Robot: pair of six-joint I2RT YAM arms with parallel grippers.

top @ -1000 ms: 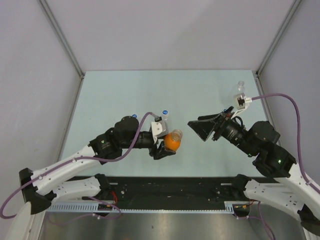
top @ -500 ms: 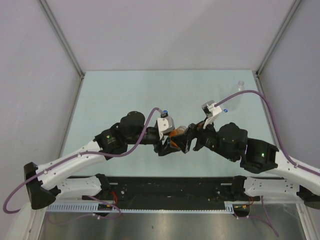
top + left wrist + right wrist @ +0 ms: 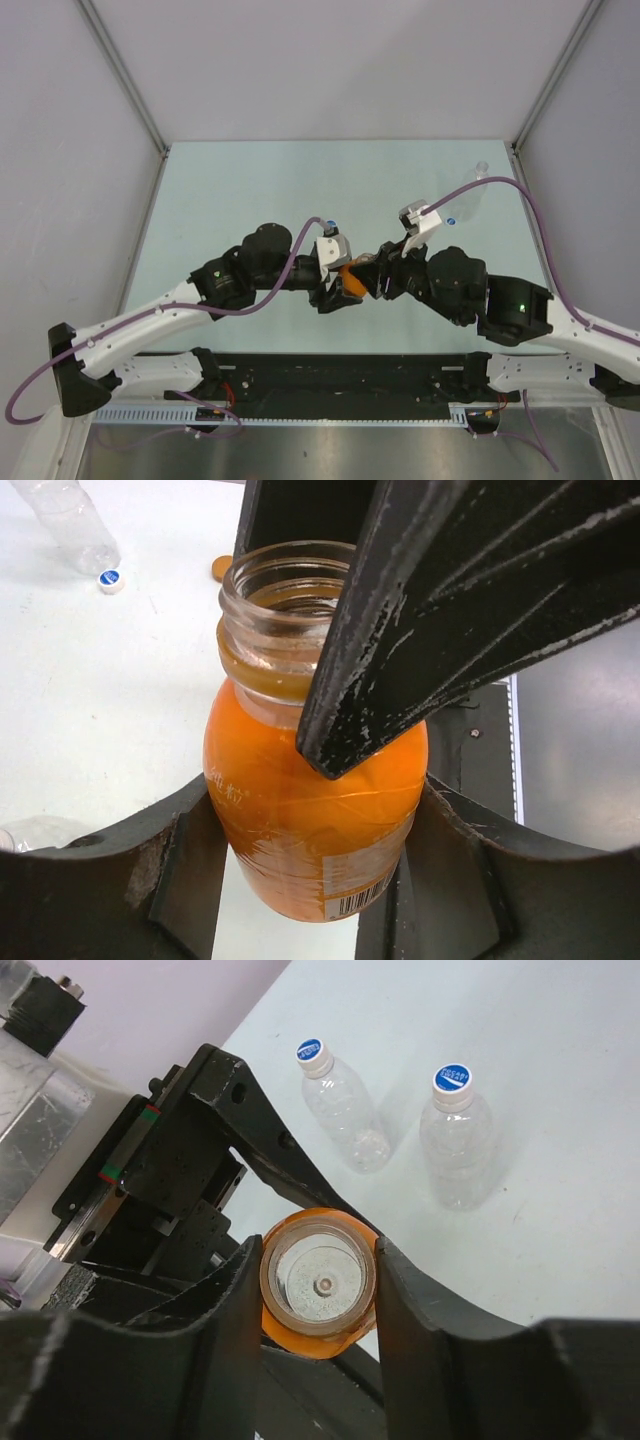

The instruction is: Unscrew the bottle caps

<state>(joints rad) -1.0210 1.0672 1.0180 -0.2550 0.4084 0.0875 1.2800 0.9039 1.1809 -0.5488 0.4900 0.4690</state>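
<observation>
1. Left gripper (image 3: 315, 815) is clamped on the orange bottle (image 3: 290, 780) at its body; the bottle sits between both arms, over the table's (image 3: 100, 700) near middle.
2. Right gripper (image 3: 320, 1255) – fingers pressed against the bottle's open neck.
3. Orange cap (image 3: 221, 568) is off, lying on the table near a loose blue cap (image 3: 110, 578).

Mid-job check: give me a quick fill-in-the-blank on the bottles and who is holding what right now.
1. The bottle clamped in the left gripper is coloured ___.
2. Its mouth carries ___ cap.
3. Both clear bottles in the right wrist view wear ___ caps.
Missing words: orange; no; blue.
</observation>
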